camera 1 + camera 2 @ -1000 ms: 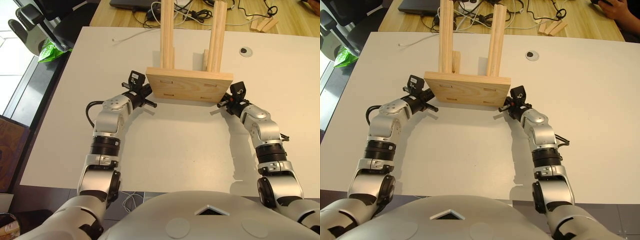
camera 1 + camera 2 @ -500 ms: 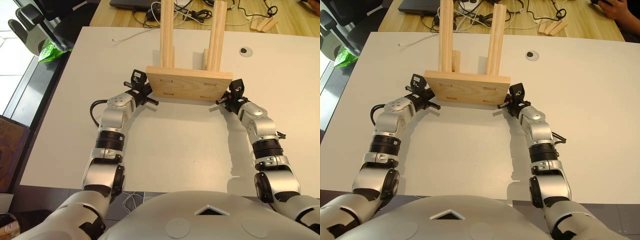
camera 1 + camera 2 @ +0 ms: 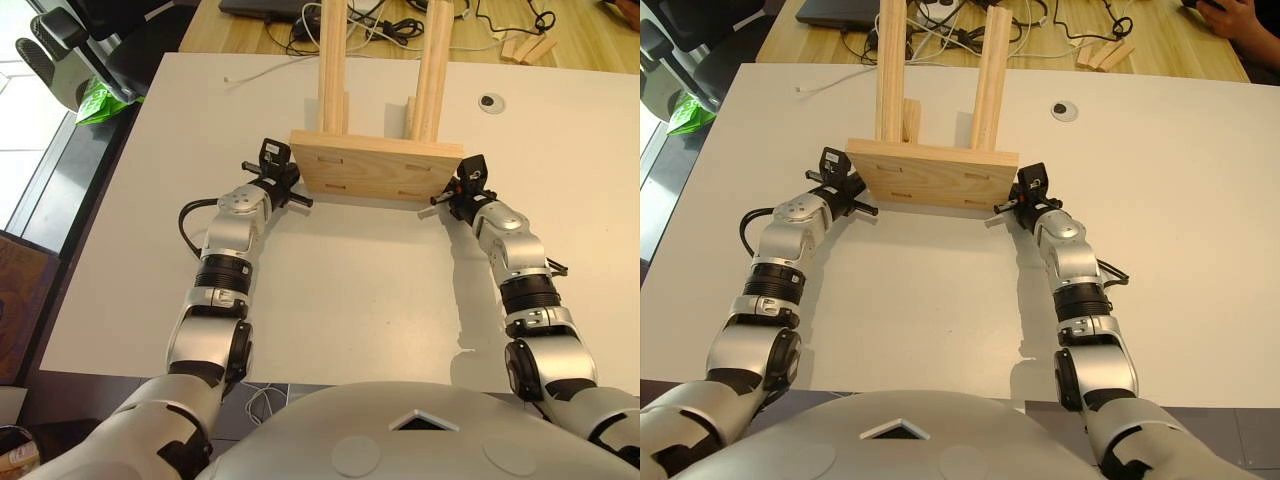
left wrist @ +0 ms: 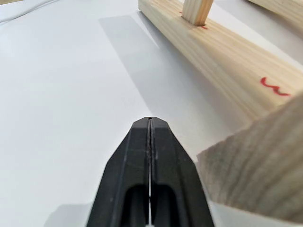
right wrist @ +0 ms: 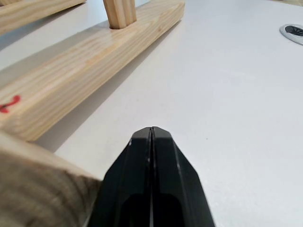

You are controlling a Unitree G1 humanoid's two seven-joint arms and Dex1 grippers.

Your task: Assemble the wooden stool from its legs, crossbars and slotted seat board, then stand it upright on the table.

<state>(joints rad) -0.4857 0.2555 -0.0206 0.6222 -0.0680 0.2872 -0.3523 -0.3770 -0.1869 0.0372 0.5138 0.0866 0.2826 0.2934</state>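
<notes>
The stool [image 3: 375, 168] lies on its side on the white worktop [image 3: 350, 290], seat board facing the robot. The left pincer [image 4: 150, 122] and right pincer [image 5: 151, 130], both clenched and empty, sit just beside the board's opposite ends.

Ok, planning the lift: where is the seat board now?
The seat board stands on edge on the table in the eye views, between the left gripper and right gripper.

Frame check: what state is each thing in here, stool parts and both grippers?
stool: assembled, lying on its side on the table, not yet upright.
seat board: on edge, facing the robot.
legs: horizontal, pointing away from the robot.
left gripper: jaws shut, empty, beside the seat board's left end.
right gripper: jaws shut, empty, beside the seat board's right end.
</notes>
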